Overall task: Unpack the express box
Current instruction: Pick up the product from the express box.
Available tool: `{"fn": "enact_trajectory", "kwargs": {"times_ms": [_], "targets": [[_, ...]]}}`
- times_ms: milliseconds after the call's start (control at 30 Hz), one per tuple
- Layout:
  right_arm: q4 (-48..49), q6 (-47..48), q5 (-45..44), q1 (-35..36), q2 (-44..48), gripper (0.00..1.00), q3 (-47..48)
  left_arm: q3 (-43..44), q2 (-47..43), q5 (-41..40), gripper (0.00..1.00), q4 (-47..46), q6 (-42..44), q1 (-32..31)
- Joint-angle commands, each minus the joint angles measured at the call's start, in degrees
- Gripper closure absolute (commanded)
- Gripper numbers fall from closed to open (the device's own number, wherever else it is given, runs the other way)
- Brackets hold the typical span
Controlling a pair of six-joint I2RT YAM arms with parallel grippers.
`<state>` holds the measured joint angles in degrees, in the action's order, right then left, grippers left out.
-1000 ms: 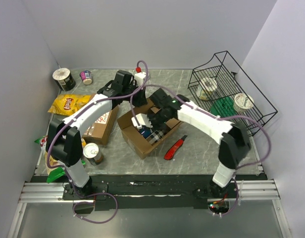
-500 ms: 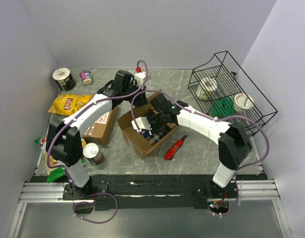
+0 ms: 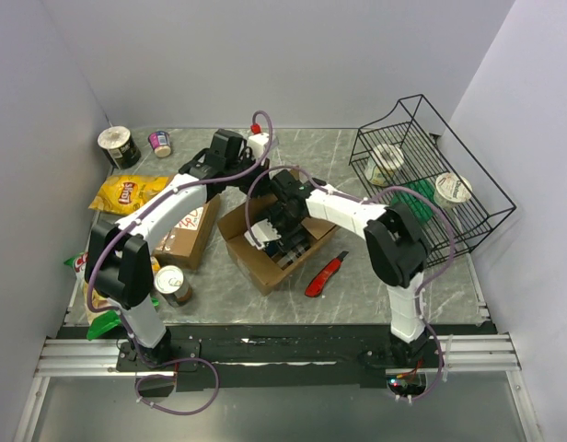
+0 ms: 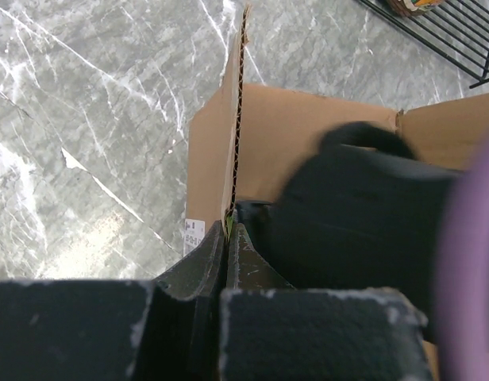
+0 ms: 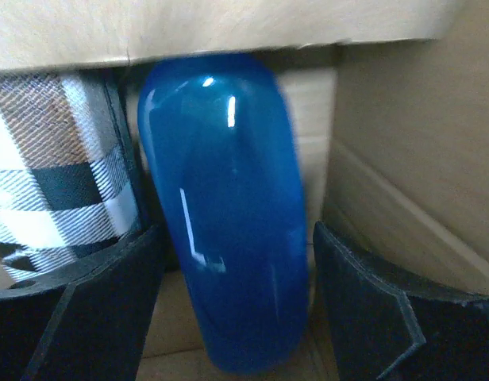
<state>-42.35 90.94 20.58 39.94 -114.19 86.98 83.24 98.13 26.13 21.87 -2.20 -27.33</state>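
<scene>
The express box (image 3: 257, 250) is an open brown carton in the middle of the table. My left gripper (image 3: 257, 180) reaches in from the far left and is shut on the upright edge of the box's flap (image 4: 233, 135), with the jaws (image 4: 229, 232) pinching the cardboard. My right gripper (image 3: 282, 230) is down inside the box. In the right wrist view its fingers (image 5: 109, 305) stand wide apart on either side of a glossy blue object (image 5: 225, 206), with a gap at the right finger. A black-and-white plaid item (image 5: 62, 186) lies to the left of the blue object.
A red utility knife (image 3: 326, 274) lies right of the box. A black wire basket (image 3: 431, 184) holding cups stands at the right. On the left are a second carton (image 3: 187, 230), a can (image 3: 173, 284), a chips bag (image 3: 127, 193) and a cup (image 3: 120, 145).
My right gripper has gone from shut to wide open and dropped deeper into the box, its arm folding in closer. The left gripper has kept its hold on the flap.
</scene>
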Motion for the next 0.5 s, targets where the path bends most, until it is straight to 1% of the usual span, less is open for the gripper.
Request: {"fn": "enact_trajectory", "kwargs": {"times_ms": [0,67,100,133,167,200,267,300,333,367,400,467], "targets": [[-9.6,6.6,-5.9,-0.6,-6.3,0.19,4.8,0.6,-2.9,5.2,0.99,-3.8,-0.2,-0.9],[-10.2,8.4,-7.8,-0.4,-8.3,0.19,4.4,0.7,-2.9,5.2,0.99,-3.7,-0.2,-1.0],[-9.0,8.6,-8.6,-0.5,-8.8,0.20,3.6,0.8,-2.8,5.1,0.99,-3.5,-0.1,-1.0],[-8.1,8.7,-9.2,-0.3,-9.2,0.23,1.8,0.9,-2.7,4.5,0.99,-3.3,0.2,-1.0],[-7.3,8.2,-9.2,-0.2,-9.1,0.34,1.2,1.0,-2.7,4.3,0.99,-3.2,0.3,-1.0],[-6.1,7.4,-8.7,-0.4,-8.9,0.39,0.7,1.0,-2.7,3.9,0.99,-3.0,0.5,-0.9],[-4.0,2.9,-6.6,-0.7,-6.2,0.52,-0.1,0.7,-2.7,2.4,0.99,-2.9,0.9,-0.9],[-2.9,1.3,-2.8,-1.0,-4.7,0.53,-0.8,0.6,-2.7,2.2,0.99,-2.9,0.9,-0.9],[-1.0,-0.2,-0.6,-1.6,-1.1,0.55,-1.0,0.5,-2.6,2.0,0.99,-2.9,1.1,-0.9],[0.0,-3.8,1.3,-2.6,0.7,0.59,-1.1,0.5,-2.5,1.2,0.99,-2.9,1.0,-0.9],[1.0,-5.8,3.7,-2.9,2.5,0.60,-1.3,0.3,-2.4,0.9,0.99,-3.0,0.9,-0.9],[2.8,-11.4,5.4,-3.5,7.2,0.63,-1.2,0.1,-2.2,-0.1,0.99,-3.0,1.0,-0.9]]}}
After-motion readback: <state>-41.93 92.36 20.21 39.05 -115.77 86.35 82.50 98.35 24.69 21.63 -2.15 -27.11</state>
